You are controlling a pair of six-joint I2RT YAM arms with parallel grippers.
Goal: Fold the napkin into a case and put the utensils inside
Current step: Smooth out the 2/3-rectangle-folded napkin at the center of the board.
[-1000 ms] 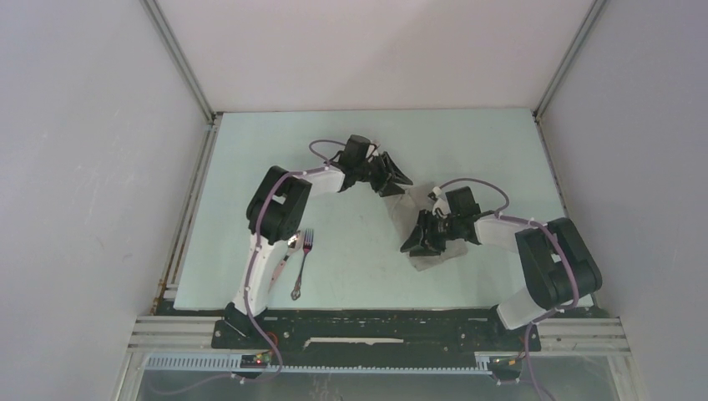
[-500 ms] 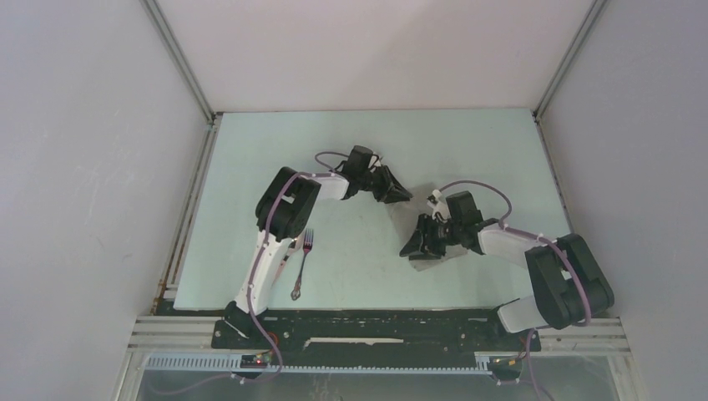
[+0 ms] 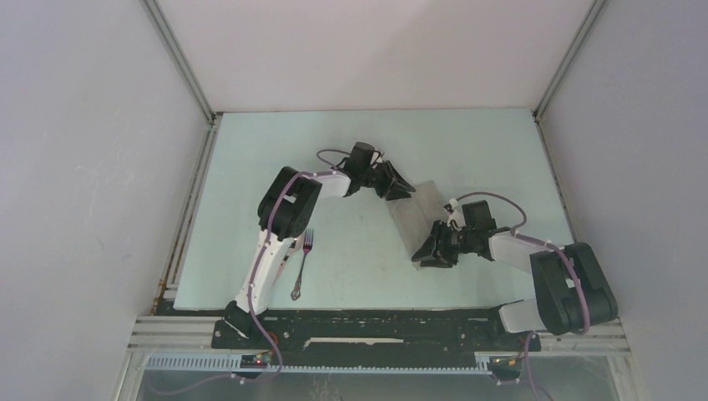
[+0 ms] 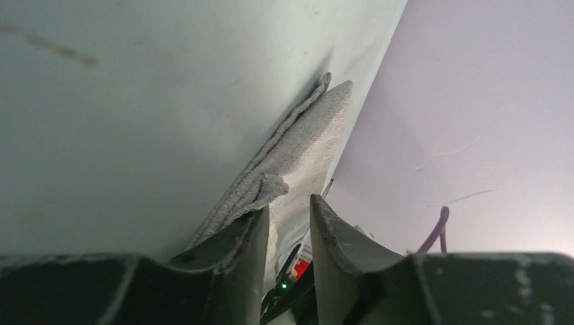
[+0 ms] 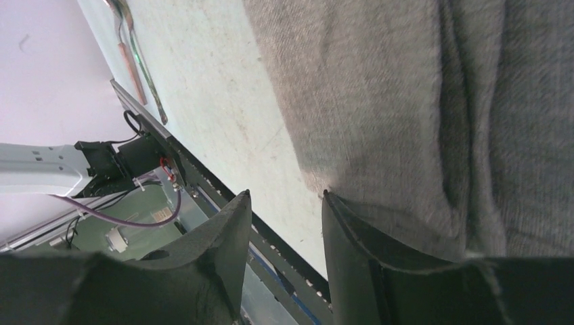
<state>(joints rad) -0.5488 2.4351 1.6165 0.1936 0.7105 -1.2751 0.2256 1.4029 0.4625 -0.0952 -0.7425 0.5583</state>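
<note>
Though behind left arm (image 3: 265, 259), spoon (image 5: 132, 71) seemingly beside fork (image 3: 300, 266).

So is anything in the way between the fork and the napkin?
Nothing visible. Only bare table lies between the fork and the folded napkin. The left arm hides part of the spoon beside the fork.

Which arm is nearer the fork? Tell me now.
Left. The left arm rises right beside the fork, on its left; the right arm stands across the table, its hand at the napkin.
</note>
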